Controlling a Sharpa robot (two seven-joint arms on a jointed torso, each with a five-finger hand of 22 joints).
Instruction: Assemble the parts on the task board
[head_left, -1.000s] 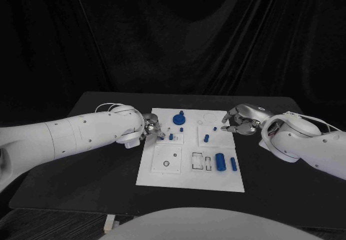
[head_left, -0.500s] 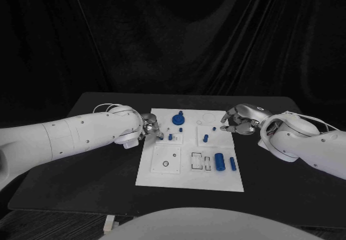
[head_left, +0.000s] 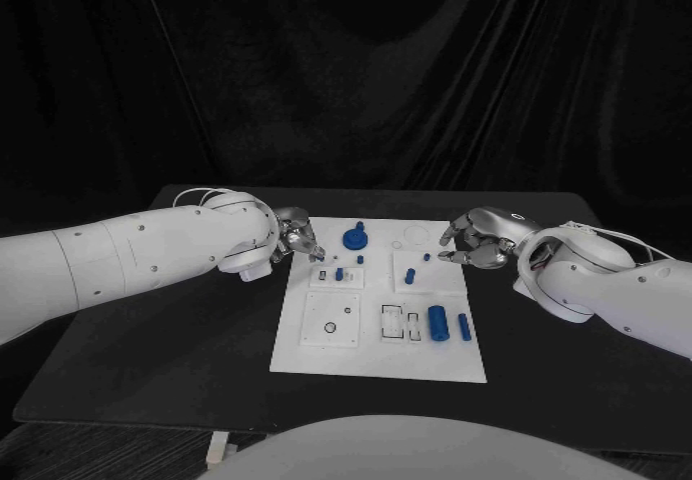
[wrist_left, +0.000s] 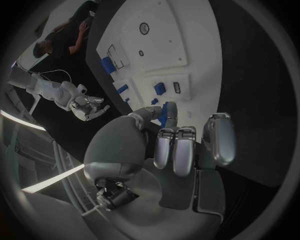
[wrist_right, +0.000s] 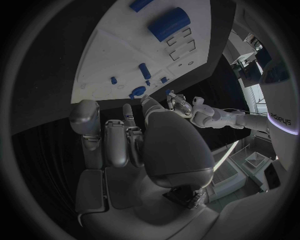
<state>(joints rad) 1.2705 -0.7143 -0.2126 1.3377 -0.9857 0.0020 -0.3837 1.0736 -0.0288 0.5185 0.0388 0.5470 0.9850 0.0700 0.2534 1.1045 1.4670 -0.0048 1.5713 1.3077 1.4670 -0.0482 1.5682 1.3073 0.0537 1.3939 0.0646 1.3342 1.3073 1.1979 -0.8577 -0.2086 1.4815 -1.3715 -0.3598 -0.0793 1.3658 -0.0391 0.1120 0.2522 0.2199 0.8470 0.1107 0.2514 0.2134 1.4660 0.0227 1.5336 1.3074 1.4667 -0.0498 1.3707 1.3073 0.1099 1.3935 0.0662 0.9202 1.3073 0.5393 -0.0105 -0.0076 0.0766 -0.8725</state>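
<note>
Far end of the board is crowded, near end is crowded on the right

Both hands sit at the far end of the task board (head_left: 378, 350): the left hand (head_left: 299, 238) just over its left edge, the right hand (head_left: 476, 243) off its right edge, so the lane between them is narrow and has the round blue part (head_left: 356, 239), a small peg (head_left: 339, 273) and another peg (head_left: 410, 275) in it. Nearer in, the blue cylinder (head_left: 438, 323) and slim blue pin (head_left: 464, 326) crowd the right side, while the bare table (head_left: 173, 350) on both sides of the board gives easy passage.
</note>
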